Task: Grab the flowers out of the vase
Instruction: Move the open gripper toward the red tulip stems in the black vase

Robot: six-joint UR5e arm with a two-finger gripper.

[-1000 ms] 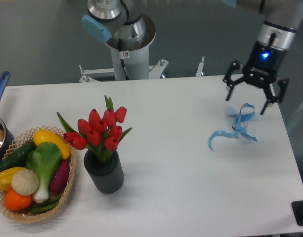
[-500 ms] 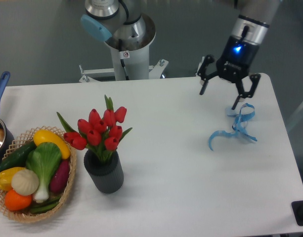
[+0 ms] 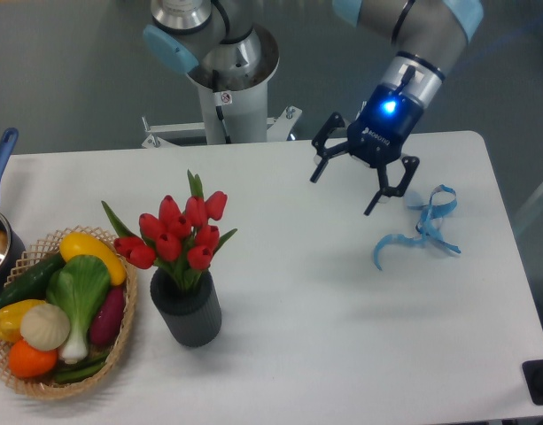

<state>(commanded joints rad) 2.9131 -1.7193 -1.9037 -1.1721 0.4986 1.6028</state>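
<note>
A bunch of red tulip flowers (image 3: 178,234) with green leaves stands upright in the vase (image 3: 187,309), a short dark ribbed cylinder at the table's left front. My gripper (image 3: 343,195) hangs above the table's right-centre, well to the right of the flowers and farther back. Its black fingers are spread wide and hold nothing. A blue light glows on its wrist.
A wicker basket (image 3: 120,343) of colourful vegetables sits just left of the vase. A blue-handled pot (image 3: 0,235) is at the left edge. A curly light-blue ribbon (image 3: 420,230) lies on the table right of the gripper. The robot's base column (image 3: 231,84) stands behind the table.
The gripper has swung leftward from above the ribbon at the table's right toward the centre, and has tilted. Flowers, vase and ribbon have not moved.
</note>
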